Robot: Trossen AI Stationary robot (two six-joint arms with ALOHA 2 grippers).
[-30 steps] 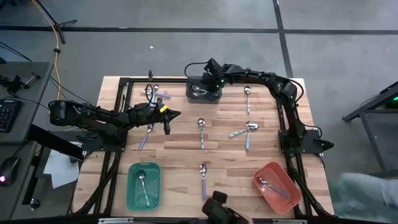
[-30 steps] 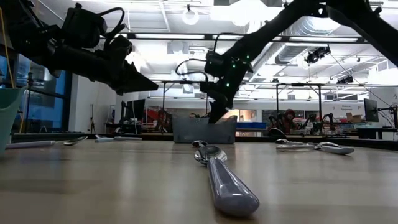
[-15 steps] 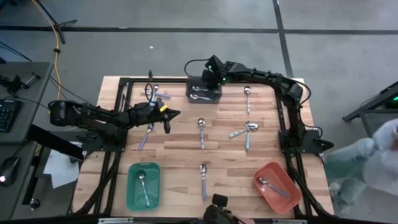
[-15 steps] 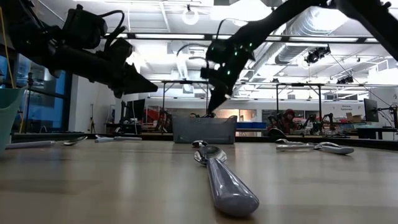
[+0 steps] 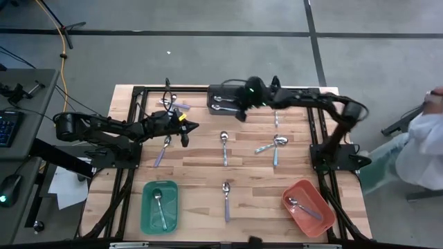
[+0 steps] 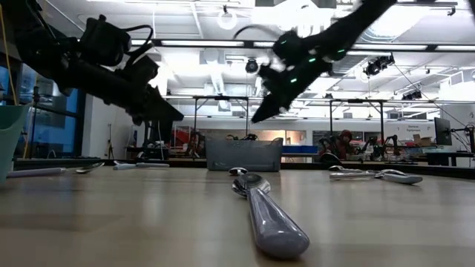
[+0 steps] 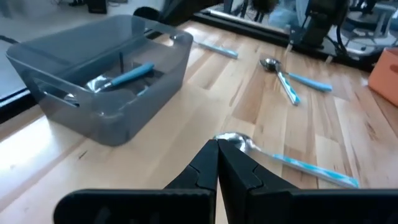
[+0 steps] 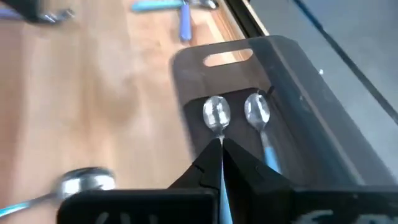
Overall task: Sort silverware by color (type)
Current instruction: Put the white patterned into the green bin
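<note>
Though spoons fill grey bin, labels unreadable.

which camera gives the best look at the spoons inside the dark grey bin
The right wrist view: it looks down into the dark grey bin, showing two spoons side by side. The high view shows them small, the left wrist view through the bin's wall; the low view shows only the wall.

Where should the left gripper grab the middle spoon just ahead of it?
Grip the spoon at mid-handle, coming straight down with the left gripper opened across it. It lies flat, bowl toward the grey bin. The handle is straight and narrow, with room on both sides; the rounded bowl would likely slip.
</note>
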